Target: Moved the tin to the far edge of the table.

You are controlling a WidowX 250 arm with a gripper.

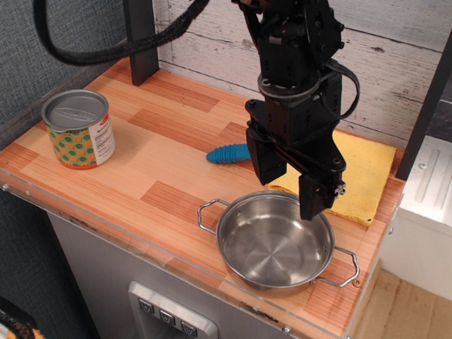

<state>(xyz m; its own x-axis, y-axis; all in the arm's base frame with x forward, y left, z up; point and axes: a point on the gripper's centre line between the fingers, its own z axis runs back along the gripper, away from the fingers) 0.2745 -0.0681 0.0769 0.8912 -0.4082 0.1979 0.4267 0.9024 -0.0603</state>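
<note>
Observation.image: black gripper [289,189] is hanging over steel two-handled pot [275,241], jaws parted, holding nothing; grey-lidded green-orange patterned tin [79,128] is sitting untouched at wood-plank bench [166,159] corner, likely released.

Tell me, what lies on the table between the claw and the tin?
In the only view, mostly bare table separates the open claw from the tin; only a blue ridged object lies there, close beside the claw.

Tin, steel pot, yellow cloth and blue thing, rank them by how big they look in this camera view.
1. Steel pot
2. Yellow cloth, partly hidden by the arm, so it could rival the pot
3. Tin
4. Blue thing
</note>
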